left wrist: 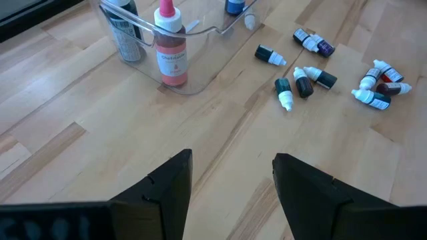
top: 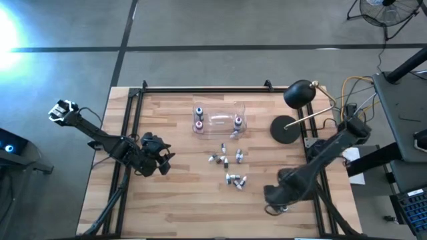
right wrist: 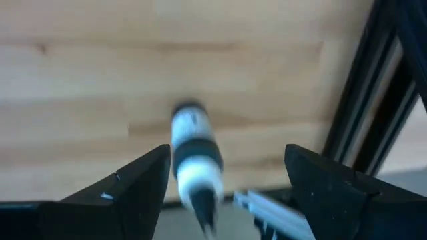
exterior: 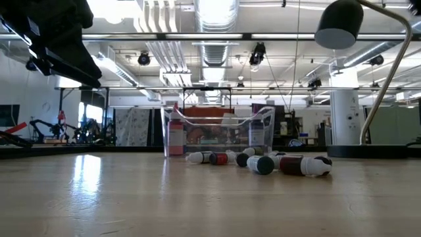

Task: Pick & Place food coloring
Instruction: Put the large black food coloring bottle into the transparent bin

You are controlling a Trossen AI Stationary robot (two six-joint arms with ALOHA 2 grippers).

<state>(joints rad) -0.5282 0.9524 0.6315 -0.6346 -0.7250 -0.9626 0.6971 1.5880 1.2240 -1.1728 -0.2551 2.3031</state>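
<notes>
Right claw (right wrist: 227,180), wide open, over the counter's (top: 180,207) near right corner; a small bottle (right wrist: 193,157) lies between its fingers, untouched. Left claw (left wrist: 232,183) half open, empty. Other bottles (top: 227,163) lie mid-counter beside the clear box (top: 223,120).

Food coloring (top: 229,167) scattered mid-table, perhaps 9.
</notes>
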